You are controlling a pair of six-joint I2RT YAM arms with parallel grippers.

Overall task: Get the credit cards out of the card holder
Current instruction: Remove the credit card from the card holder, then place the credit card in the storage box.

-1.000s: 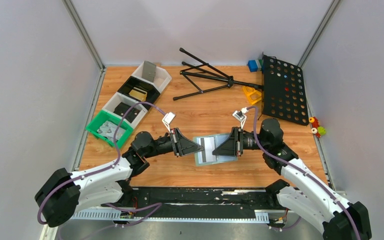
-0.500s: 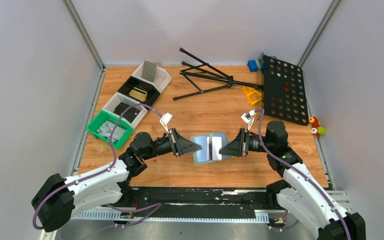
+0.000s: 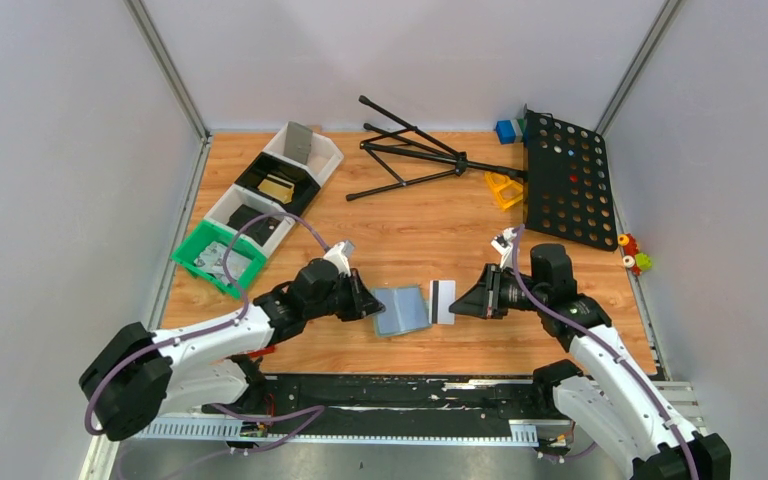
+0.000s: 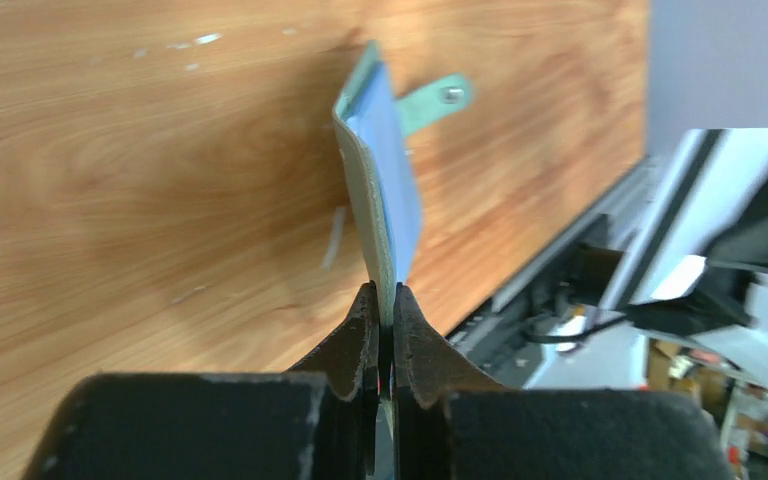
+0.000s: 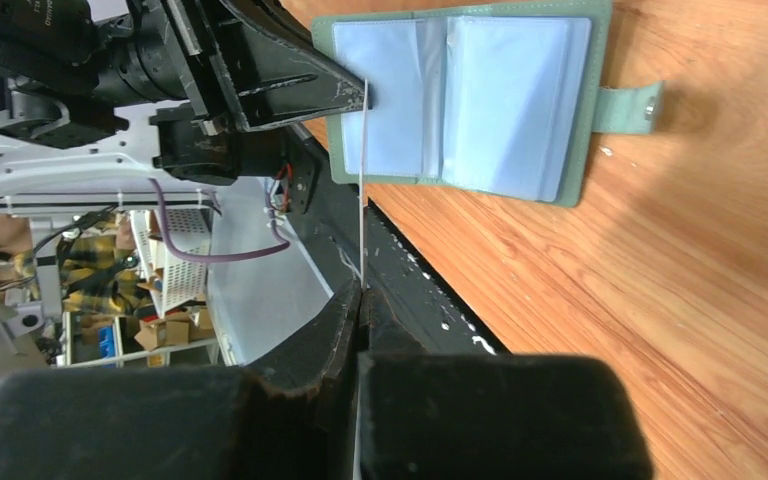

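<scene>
We are pinching card holder (image 3: 402,311) in left claw (image 3: 373,305) | gripping striped credit card (image 3: 442,302) in right claw (image 3: 461,305) | tripod (image 3: 458,163) lying well behind

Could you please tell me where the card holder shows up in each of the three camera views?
Top external: the card holder is low centre, just right of the left hand.
Left wrist: the card holder is mid-frame, edge-on, pinched by the left hand.
Right wrist: the card holder is upper middle, open, sleeves showing.
Shared landmark: the left hand, clamped on its edge.
</scene>
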